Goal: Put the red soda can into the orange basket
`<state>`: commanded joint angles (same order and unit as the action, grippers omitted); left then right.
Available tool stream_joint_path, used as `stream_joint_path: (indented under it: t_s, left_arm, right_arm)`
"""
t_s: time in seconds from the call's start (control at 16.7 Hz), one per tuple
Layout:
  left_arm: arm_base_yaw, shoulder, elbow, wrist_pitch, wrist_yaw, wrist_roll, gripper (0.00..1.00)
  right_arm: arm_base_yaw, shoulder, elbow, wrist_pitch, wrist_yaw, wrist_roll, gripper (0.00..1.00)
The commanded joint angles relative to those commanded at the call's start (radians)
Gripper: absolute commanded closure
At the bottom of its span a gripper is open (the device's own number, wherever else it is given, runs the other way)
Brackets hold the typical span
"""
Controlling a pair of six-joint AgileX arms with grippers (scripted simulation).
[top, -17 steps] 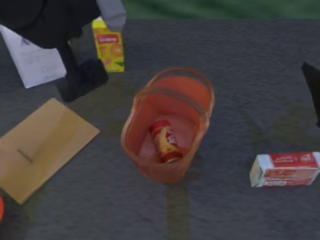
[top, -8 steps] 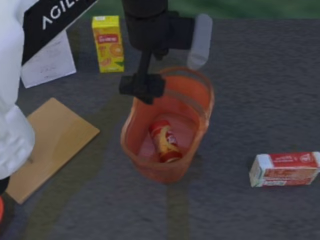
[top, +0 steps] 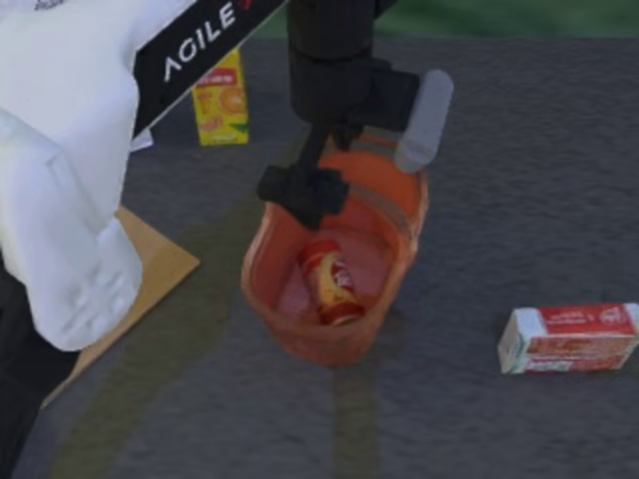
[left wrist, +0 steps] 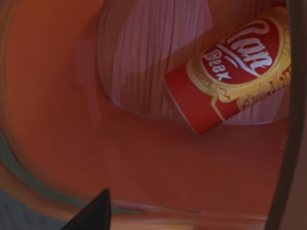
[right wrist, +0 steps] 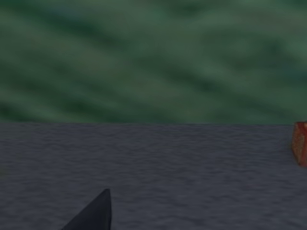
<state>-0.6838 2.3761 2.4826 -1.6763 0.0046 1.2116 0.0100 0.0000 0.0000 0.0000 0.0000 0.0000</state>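
Observation:
The red soda can (top: 329, 282) lies on its side on the floor of the orange basket (top: 262, 295), which stands at the table's middle. My left gripper (top: 305, 192) hovers open and empty over the basket's far-left rim, just above the can. In the left wrist view the can (left wrist: 235, 72) rests against the basket's inner wall (left wrist: 57, 100), and one dark fingertip (left wrist: 98, 213) shows apart from it. My right arm is out of the top view. Its wrist view shows only one fingertip (right wrist: 98, 213) over bare table, holding nothing.
A yellow juice box (top: 221, 101) stands behind the basket to the left. A red-and-white carton (top: 569, 337) lies at the right. A tan board (top: 152, 261) lies at the left, largely covered by my left arm's white body (top: 70, 180).
My left arm swung from the back left corner to the right and forward, bringing its gripper over the basket's rim. The can stayed lying in the basket. The right gripper left the top view.

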Motion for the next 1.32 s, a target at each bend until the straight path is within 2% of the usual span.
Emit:
stream_joint_path:
  t_s: [0.78,1.32]
  left_arm:
    - [0.001,-0.045,-0.161,0.117,-0.001,0.000,0.00]
    - [0.001,-0.045,-0.161,0.117,-0.001,0.000,0.68]
  right_arm:
    - [0.000,0.000,0.000,0.000,0.000,0.000,0.00]
    - [0.000,0.000,0.000,0.000,0.000,0.000,0.00]
